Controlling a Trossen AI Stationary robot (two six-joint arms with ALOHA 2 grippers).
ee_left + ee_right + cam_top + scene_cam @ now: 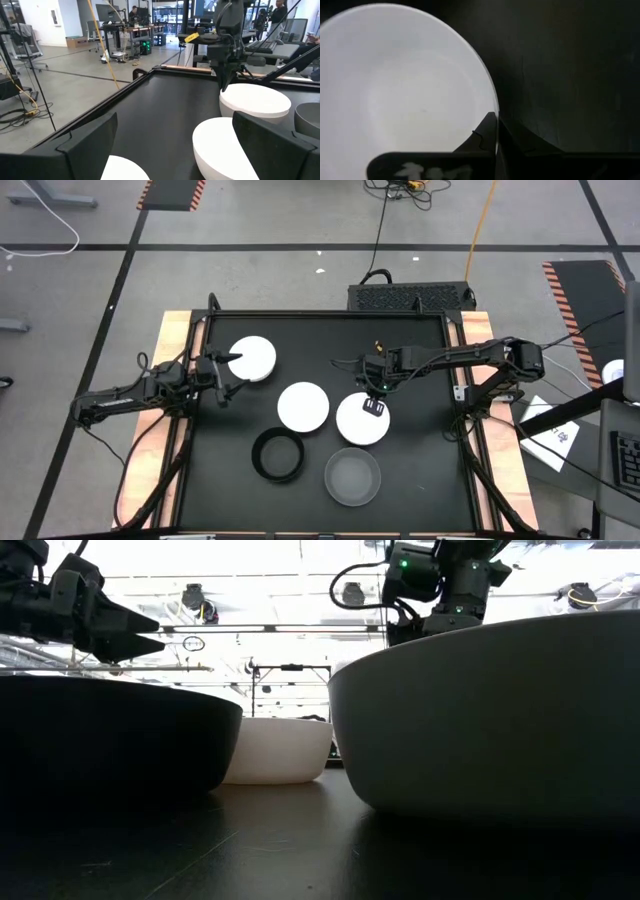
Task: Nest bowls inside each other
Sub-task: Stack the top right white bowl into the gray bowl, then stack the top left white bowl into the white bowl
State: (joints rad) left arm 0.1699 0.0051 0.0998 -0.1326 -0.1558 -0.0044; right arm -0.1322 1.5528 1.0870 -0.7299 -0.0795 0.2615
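Three white bowls stand on the black table (420, 340): one at the far left (252, 358), one in the middle (303, 407) and one right of it (362, 420). Nearer me stand a black bowl (278, 455) and a translucent grey bowl (352, 476). My right gripper (374, 402) points steeply down, shut at the far rim of the right white bowl (405, 90). My left gripper (238, 372) hangs level and open just beside the far-left white bowl (125, 170), with nothing between its fingers. My right gripper pinches the white bowl's rim (490, 102) on its far side, one finger (482, 137) over the inside and one outside. The fingers come from above, slanting down from the table's far right. The bowl (255, 102) sits level and seems to rest on the table.
A raised black lip (125, 85) runs round the table. Beyond it lie a black box (410, 295) and cables on the floor. People and desks (132, 15) show in the room far behind. Bare table lies along the far edge and at the near corners.
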